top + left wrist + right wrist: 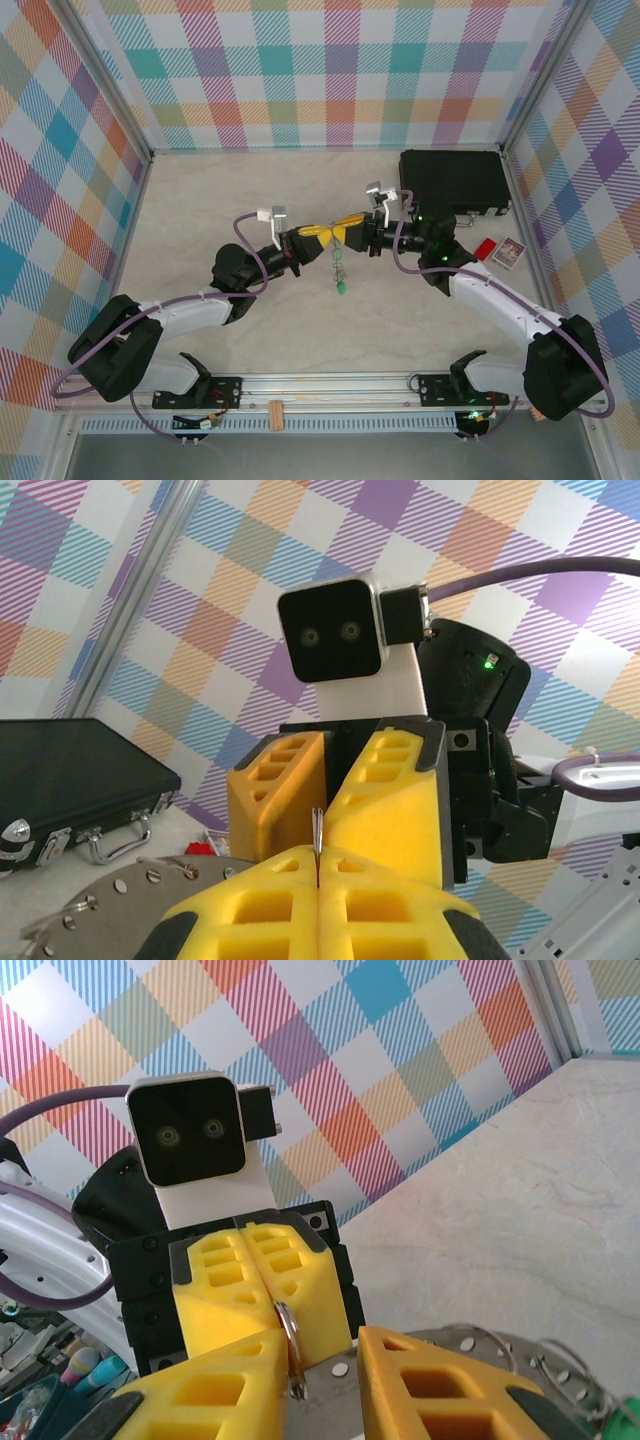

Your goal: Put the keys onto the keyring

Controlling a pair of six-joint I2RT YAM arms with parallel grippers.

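My left gripper (322, 238) is shut on the keyring (289, 1345), a thin grey ring seen nearly edge-on. The keyring's edge (318, 830) sticks up from between the closed yellow pads of my left gripper (318, 858). My right gripper (348, 232) faces it tip to tip. In the right wrist view my right gripper (320, 1335) has its jaws apart around the ring's free end, which lies against one finger (225, 1385). The keys (340, 268), with a green tag (343, 288), hang below the two grippers. Another green tag (626, 1422) shows at the edge.
A flat grey strap with shiny metal studs and wire loops hangs just under the fingertips; the strap (100, 900) also shows low in the left wrist view. A black case (452, 182) lies at the back right, with small cards (508, 252) near it. Checked walls enclose the table.
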